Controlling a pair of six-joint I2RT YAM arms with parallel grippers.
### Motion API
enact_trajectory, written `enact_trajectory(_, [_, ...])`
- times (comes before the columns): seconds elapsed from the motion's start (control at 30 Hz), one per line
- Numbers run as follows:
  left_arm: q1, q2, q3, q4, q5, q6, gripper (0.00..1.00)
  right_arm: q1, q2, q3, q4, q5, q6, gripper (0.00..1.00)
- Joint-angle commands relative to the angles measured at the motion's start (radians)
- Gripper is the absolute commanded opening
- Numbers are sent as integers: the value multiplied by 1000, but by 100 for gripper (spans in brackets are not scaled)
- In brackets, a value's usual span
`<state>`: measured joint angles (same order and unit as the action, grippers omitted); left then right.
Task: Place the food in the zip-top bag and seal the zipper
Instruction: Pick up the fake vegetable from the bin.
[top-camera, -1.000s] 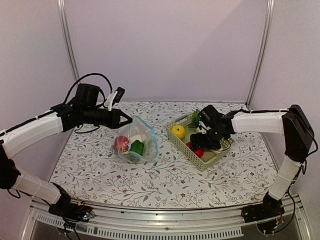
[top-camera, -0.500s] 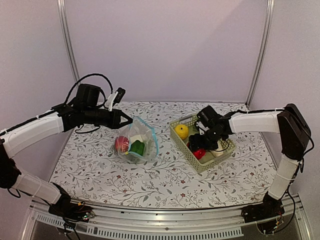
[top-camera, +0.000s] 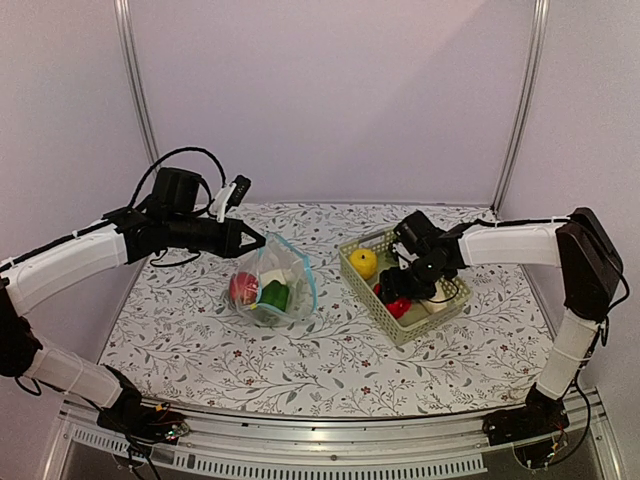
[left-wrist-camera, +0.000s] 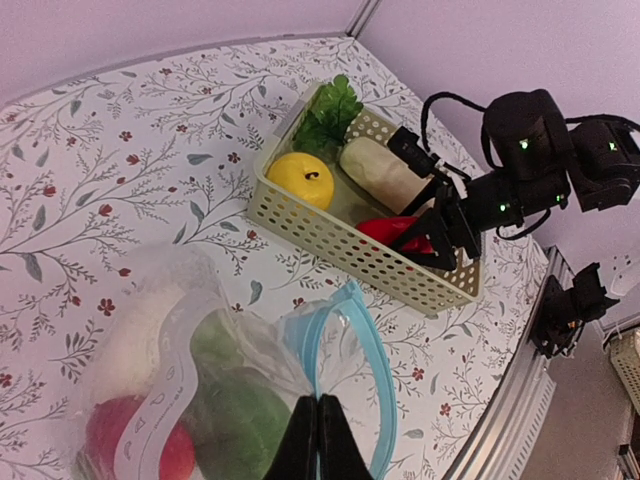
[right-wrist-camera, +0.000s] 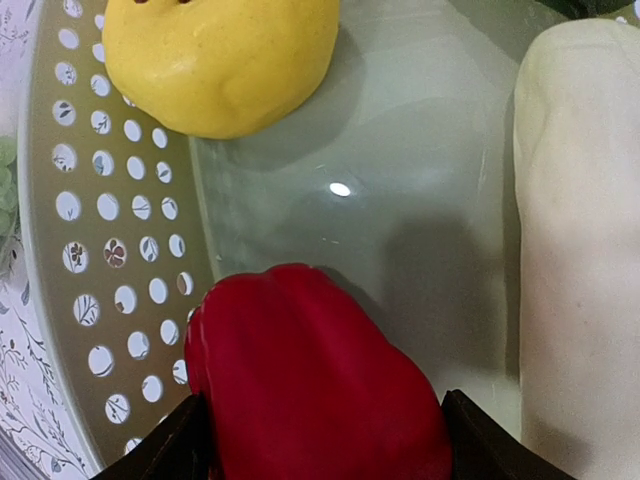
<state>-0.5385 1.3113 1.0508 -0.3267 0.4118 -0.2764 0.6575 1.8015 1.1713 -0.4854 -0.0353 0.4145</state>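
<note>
Left gripper (top-camera: 255, 240) (left-wrist-camera: 318, 440) is pinched fully closed on the top rim of the zip-top bag (top-camera: 275, 285). It holds the mouth up while the bag's belly sits on the table (top-camera: 200, 340), left of centre. The zipper (top-camera: 308, 280) (left-wrist-camera: 375, 365) is unsealed. It bows open in a loop from the pinch down toward the near right, with the mouth facing the basket (top-camera: 385, 318).

Inside the bag are a red round piece (top-camera: 243, 288), a green piece (top-camera: 274, 295) and something white behind them, blurred by the film.

Right gripper (top-camera: 398, 290) (right-wrist-camera: 325, 440) is down in the basket, jaws spread wide, one finger each side of the red pepper (right-wrist-camera: 310, 370). The pepper lies on the basket floor. The finger ends are cut off at the bottom of the wrist view, so contact is hard to judge.

The yellow apple (top-camera: 363, 262) (right-wrist-camera: 220, 60) is at the basket's left end. The radish (left-wrist-camera: 380, 172) (right-wrist-camera: 580, 250) has its long axis along the basket's far wall. From above it is mostly hidden under the arm. The green leafy piece (left-wrist-camera: 330, 110) is in the far corner.
</note>
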Motion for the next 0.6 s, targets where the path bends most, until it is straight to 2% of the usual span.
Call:
enact_trajectory(0.0, [6,-1,8,14,10,11,0,-12,-65,-5,-29,30,-5,64])
enact_trajectory(0.37, [2,-5,6,21,22,10,0,-18,-202,-26,-74,79,-10,63])
enact_trajectory(0.57, [-12,-12,3,30,38,20,0,-13,-321,-9,-111,-3,-23,61])
